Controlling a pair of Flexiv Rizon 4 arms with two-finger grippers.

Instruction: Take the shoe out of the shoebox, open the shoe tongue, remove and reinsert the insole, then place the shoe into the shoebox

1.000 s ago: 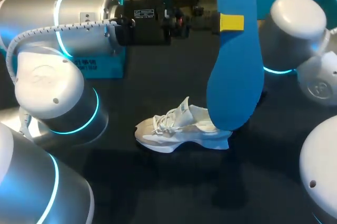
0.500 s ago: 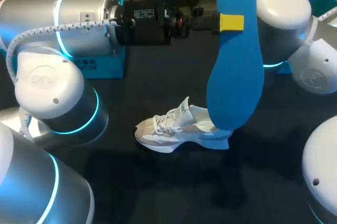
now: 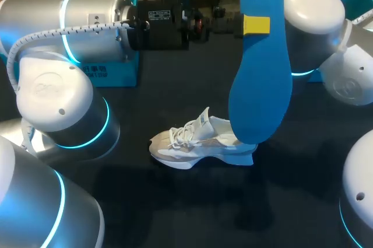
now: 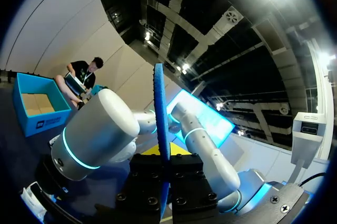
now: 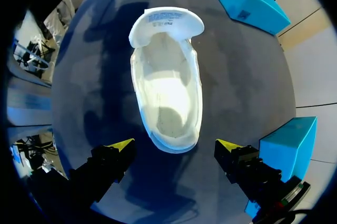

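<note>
Shoe (image 5: 167,103) is set out of the shoebox (image 3: 111,73) on the bench (image 3: 175,201), tongue folded back, under the open right pincer (image 5: 174,145), while the removed insole (image 3: 260,84) is gripped upright by the left pincer (image 3: 256,24), so reinsertion and reboxing are judged outstanding.

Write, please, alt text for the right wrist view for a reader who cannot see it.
The open right gripper hangs over a white shoe on the dark table, fingers either side of its heel. The tongue is folded back, showing the inside.
</note>
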